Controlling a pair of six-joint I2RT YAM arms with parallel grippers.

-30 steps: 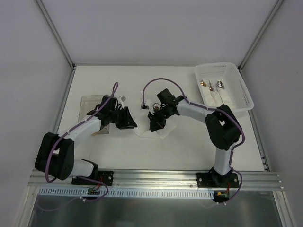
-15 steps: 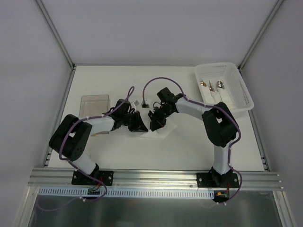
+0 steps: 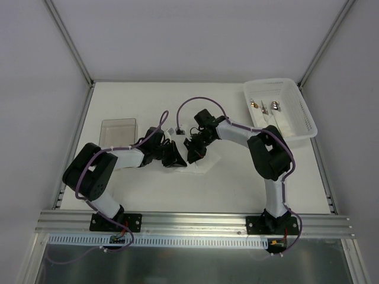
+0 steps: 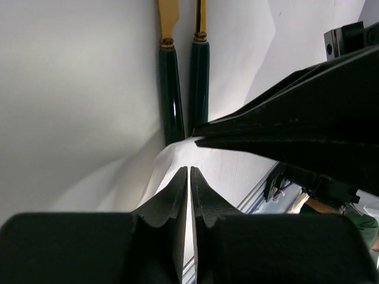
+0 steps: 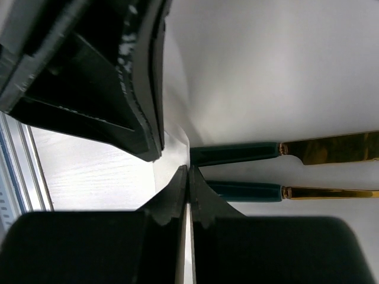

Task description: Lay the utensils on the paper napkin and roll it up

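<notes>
The white paper napkin lies mid-table between both grippers. Two utensils with dark green handles and gold heads lie side by side on it. My left gripper is shut, with a thin lifted edge of the napkin pinched between its tips. My right gripper is also shut on the napkin's edge, right beside the handle ends. The two grippers nearly touch each other. More utensils with shiny heads lie in the basket.
A white plastic basket stands at the back right. A clear shallow container sits at the left, behind my left arm. A metal rail runs along the near edge.
My left arm has swung right from the clear container to the napkin and shut its jaws on the paper's edge. The right gripper stayed at the napkin, shifting only slightly.
</notes>
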